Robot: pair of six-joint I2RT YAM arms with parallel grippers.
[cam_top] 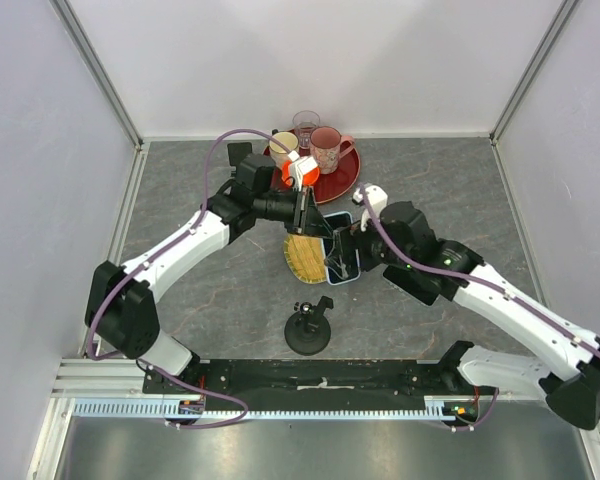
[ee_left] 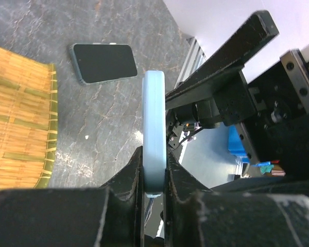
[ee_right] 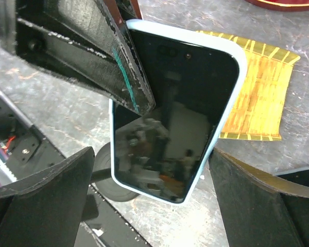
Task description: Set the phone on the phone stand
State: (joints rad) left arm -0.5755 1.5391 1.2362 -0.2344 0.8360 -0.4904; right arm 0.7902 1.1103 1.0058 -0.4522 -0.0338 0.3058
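Note:
A phone in a light blue case (ee_right: 175,118) hangs above the table, pinched by its upper edge in my left gripper (ee_left: 154,172), which is shut on it. It shows edge-on in the left wrist view (ee_left: 154,118) and near the mat in the top view (cam_top: 342,268). My right gripper (ee_right: 152,153) is open, one finger on each side of the phone's lower half, the right one close to the case. The black phone stand (cam_top: 308,330) stands near the front of the table. Its round base shows below the phone (ee_right: 110,188).
A second dark phone (ee_left: 104,63) lies flat on the table beyond the held one. A bamboo mat (cam_top: 302,255) lies under the grippers. A red plate (cam_top: 345,180) with cups stands at the back. The black rail (cam_top: 320,375) runs along the near edge.

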